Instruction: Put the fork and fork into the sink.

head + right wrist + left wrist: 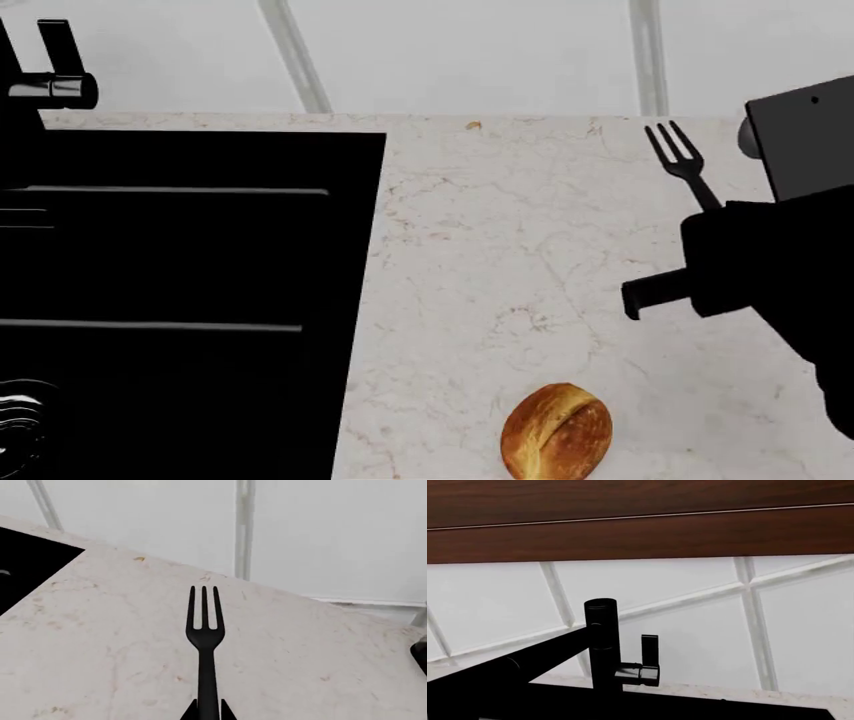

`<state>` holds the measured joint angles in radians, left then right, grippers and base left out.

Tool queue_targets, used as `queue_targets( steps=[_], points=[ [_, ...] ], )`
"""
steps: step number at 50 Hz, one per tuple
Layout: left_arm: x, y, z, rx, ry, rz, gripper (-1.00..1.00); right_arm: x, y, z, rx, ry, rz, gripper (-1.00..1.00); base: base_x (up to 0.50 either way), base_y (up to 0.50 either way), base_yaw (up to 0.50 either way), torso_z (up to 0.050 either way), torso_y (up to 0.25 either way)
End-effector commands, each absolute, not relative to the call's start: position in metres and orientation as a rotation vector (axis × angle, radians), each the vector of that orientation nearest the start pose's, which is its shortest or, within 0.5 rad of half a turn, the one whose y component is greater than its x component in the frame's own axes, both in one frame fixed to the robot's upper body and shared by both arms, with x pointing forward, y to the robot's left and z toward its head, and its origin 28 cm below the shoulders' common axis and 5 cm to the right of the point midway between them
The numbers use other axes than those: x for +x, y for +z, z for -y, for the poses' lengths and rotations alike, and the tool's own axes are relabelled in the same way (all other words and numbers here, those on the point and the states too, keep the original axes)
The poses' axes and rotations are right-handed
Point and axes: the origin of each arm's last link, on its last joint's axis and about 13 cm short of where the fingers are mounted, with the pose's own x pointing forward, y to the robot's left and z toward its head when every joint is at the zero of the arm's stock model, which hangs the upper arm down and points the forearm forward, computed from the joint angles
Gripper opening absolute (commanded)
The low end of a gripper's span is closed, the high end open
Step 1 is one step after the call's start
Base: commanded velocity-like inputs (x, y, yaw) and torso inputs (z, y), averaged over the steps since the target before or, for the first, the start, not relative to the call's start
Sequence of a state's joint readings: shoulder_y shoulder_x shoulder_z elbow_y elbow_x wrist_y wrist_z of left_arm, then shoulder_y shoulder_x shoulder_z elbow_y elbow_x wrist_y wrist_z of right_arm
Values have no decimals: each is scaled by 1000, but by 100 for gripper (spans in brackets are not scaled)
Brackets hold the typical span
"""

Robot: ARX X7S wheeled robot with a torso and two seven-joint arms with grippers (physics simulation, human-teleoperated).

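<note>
The right pincer (207, 711) is clamped on the handle of the fork (205, 630), whose tines point toward the tiled wall at the upper right of the head view, seemingly raised over the marble worktop (507, 260) for carrying. The sink (174, 300) fills the left side, well apart; the bread roll (557, 430) sits low centre. The left pincer is out of view; its camera faces the tap (602, 645).

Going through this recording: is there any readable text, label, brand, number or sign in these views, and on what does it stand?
None. No words, numbers or logos show in any view.
The fork, sink, tap, bread roll, worktop, wall tiles and the wooden cabinet are all unmarked.
The speckles on the worktop are marble veining, not print.
</note>
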<state>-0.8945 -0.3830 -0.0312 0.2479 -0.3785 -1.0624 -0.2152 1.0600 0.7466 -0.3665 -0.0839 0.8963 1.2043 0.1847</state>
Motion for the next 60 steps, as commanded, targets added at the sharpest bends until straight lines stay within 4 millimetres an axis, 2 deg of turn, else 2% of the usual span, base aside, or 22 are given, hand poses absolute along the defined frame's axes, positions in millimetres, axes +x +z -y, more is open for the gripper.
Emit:
queue_targets(
  steps=[1, 13, 17, 25, 35, 50, 60],
  points=[
    [308, 255, -287, 51, 186, 82, 100, 308, 300, 187, -355, 172, -258, -100, 0, 0, 0, 0, 0],
    [308, 253, -287, 51, 188, 78, 100, 338, 342, 144, -506, 348, -240, -100, 0, 0, 0, 0, 0],
    [308, 252, -287, 51, 186, 78, 100, 345, 350, 128, -540, 410, -246, -100, 0, 0, 0, 0, 0],
    [308, 253, -287, 51, 187, 79, 100, 356, 351, 102, -605, 508, -251, -100, 0, 0, 0, 0, 0],
    [308, 253, -286, 51, 182, 83, 100, 368, 342, 68, -678, 637, -276, -100, 0, 0, 0, 0, 0],
    [308, 254, -287, 53, 184, 86, 100, 363, 325, 43, -826, 809, -364, -100, 0, 0, 0, 0, 0],
    [308, 254, -286, 52, 178, 87, 100, 351, 319, 23, -939, 914, -401, -100, 0, 0, 0, 0, 0]
  ],
)
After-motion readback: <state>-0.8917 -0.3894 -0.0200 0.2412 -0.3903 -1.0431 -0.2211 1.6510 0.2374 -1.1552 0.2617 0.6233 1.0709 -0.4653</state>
